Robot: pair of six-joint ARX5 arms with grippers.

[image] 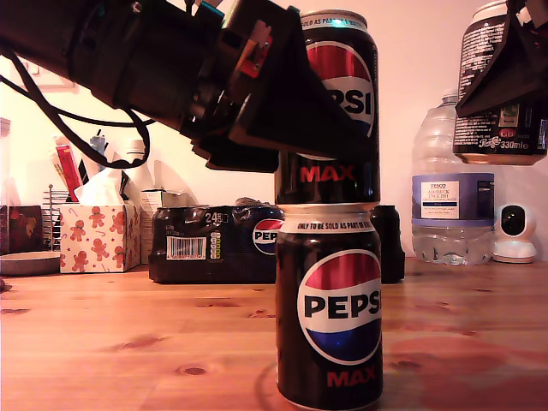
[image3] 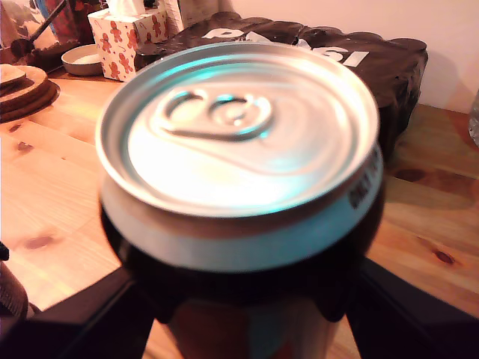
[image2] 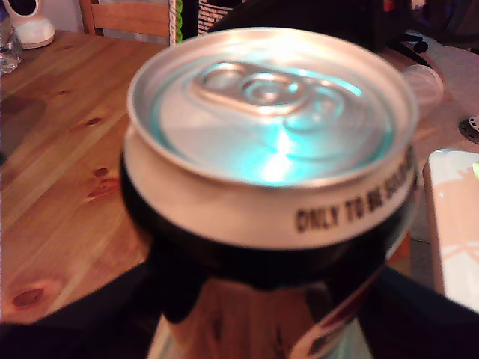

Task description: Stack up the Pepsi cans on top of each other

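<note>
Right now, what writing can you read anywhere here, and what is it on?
"PEPSI", "MAX", "ONLY TO BE SOLD AS PART": bottom can.
"MAX", "ONLY TO BE": top can.
"330ml": raised can.
"TESCO": water bottle.
"24": multipack.
Barcode digits and smaller print: too small to read.

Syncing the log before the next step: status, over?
My first gripper shut on upper can, seated on bottom can. My second gripper shut on third can, aloft at the exterior view's right. Nothing seen blocking the stack.
</note>
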